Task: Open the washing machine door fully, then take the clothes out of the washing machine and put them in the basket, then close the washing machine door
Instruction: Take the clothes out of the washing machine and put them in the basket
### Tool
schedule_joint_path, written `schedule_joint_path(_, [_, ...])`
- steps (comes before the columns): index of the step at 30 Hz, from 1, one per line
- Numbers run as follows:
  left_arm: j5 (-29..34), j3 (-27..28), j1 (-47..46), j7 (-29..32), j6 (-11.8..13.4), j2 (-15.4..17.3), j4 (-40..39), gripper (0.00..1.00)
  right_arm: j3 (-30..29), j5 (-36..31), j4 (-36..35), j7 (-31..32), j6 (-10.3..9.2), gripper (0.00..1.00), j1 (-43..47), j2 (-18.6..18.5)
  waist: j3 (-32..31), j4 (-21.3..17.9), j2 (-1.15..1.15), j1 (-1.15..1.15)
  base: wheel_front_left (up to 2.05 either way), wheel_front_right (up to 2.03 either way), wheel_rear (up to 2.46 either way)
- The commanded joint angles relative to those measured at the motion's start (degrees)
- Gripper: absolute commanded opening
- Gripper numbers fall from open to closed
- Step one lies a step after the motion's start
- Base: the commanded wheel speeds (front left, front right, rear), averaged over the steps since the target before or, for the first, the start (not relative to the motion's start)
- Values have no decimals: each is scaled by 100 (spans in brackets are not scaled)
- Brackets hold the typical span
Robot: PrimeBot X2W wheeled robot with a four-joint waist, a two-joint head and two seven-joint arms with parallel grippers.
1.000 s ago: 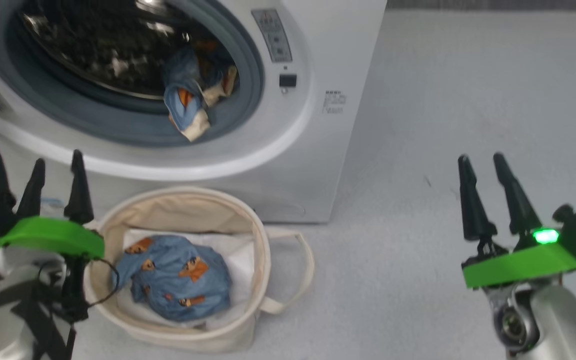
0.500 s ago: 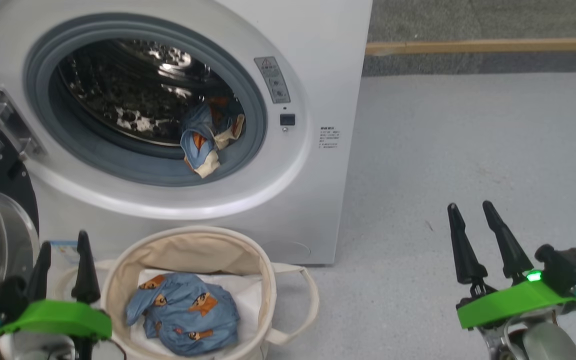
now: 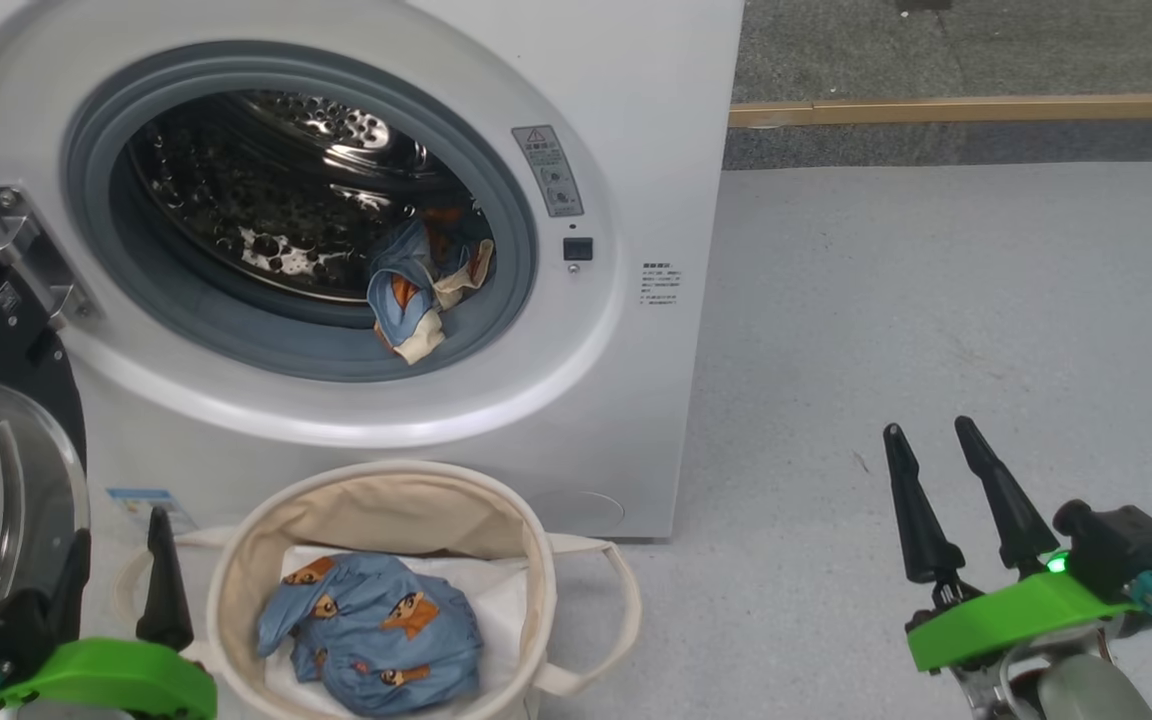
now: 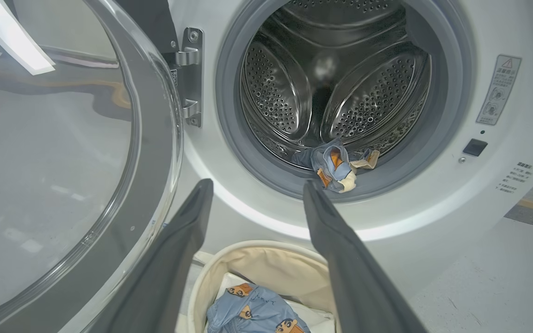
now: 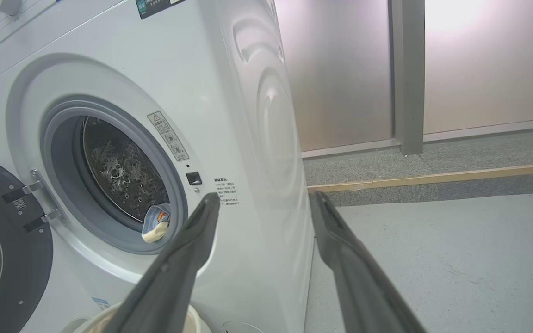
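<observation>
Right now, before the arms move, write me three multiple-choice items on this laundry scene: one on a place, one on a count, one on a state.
1. Where does the bear-print garment inside the washing machine lie?
A. on the grey gasket at the opening
B. on the machine's top
C. on the floor

2. How many bear-print garments does the head view show?
A. one
B. two
C. four

3. How does the washing machine door stand?
A. shut
B. ajar by a crack
C. swung wide open

Answers:
1 A: it droops over the gasket's lower edge.
2 B: one lies at the gasket, and a second garment lies in the basket.
3 C: the door hangs aside, leaving the opening uncovered.
</observation>
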Motion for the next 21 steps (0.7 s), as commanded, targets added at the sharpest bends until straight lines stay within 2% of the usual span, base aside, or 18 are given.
schedule_joint_path(1, [21, 197, -156, 46, 47, 182, -234, 100, 103, 5, -155, -71, 5, 100, -115, -60, 14, 25, 0, 0, 0, 0, 0])
schedule_joint_path(6, [17, 138, -150, 133, 71, 182, -209, 100, 112, 42, -149, -71, 5, 100, -171, -76, 29, 58, 0, 0, 0, 0, 0])
schedule_joint_path(21, [-47, -59, -269, 181, -74, 171, -56, 100, 114, 11, -187, -71, 5, 100, -191, -32, 82, 55, 0, 0, 0, 0, 0])
